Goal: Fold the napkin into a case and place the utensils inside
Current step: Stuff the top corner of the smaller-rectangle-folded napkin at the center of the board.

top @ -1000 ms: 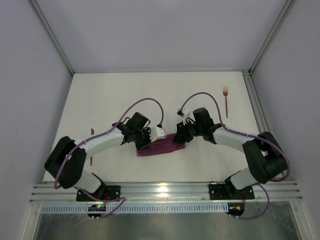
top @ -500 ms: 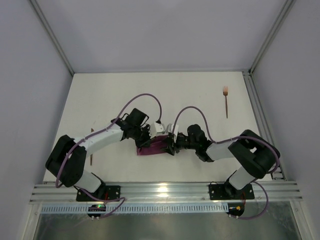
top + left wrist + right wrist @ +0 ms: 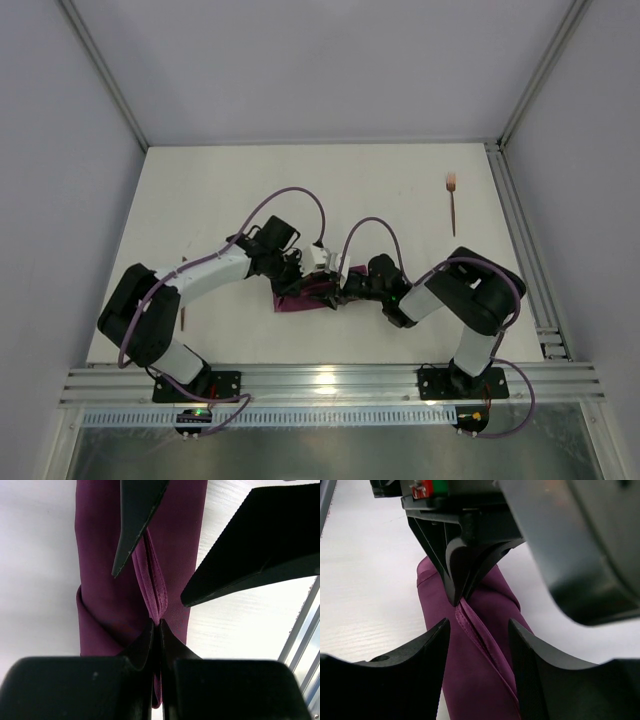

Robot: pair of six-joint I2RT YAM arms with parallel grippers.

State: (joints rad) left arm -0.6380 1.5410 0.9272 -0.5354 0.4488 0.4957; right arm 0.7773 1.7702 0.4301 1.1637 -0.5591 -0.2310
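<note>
Two utensils wait outside the cloth. One thin utensil lies far left, partly under the left arm. The left gripper, pressed together, pinches a raised hem of the folded napkin at mid-table. The right gripper stands spread astride that ridge. Folding seems unfinished; next, I think, the right gripper must close on the fold. The fork lies far right, and the case holds nothing yet.

high overhead view, two close opposed wrist views sharing the napkin
</note>
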